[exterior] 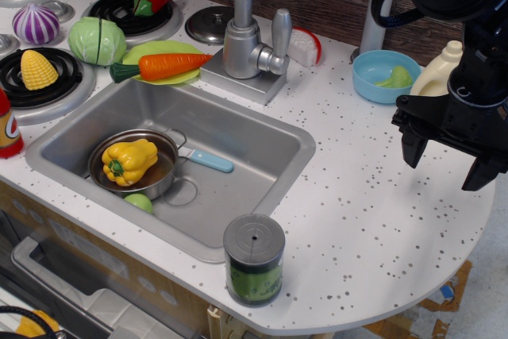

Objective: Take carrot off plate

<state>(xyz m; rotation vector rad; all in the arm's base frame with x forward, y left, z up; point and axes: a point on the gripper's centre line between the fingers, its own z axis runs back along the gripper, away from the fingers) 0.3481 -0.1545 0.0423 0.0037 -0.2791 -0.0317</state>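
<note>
Orange carrot (168, 65) lies on the plate (163, 49) at upper left, untouched. Gripper (448, 160) hangs released at far right, well apart; reaching across the sink (262, 144) seems next.

Black claw (448, 160) hangs at right, its 2 fingers spread, empty.

Yellow pepper (129, 160) in a pot (163, 171) in the sink (262, 144), faucet (246, 33), blue bowl (373, 77), cabbage (96, 40), corn (37, 69), grey-lidded can (254, 260) on the desk (381, 220)

carrot (163, 66) on plate (163, 48), sink (238, 129) in front
</note>
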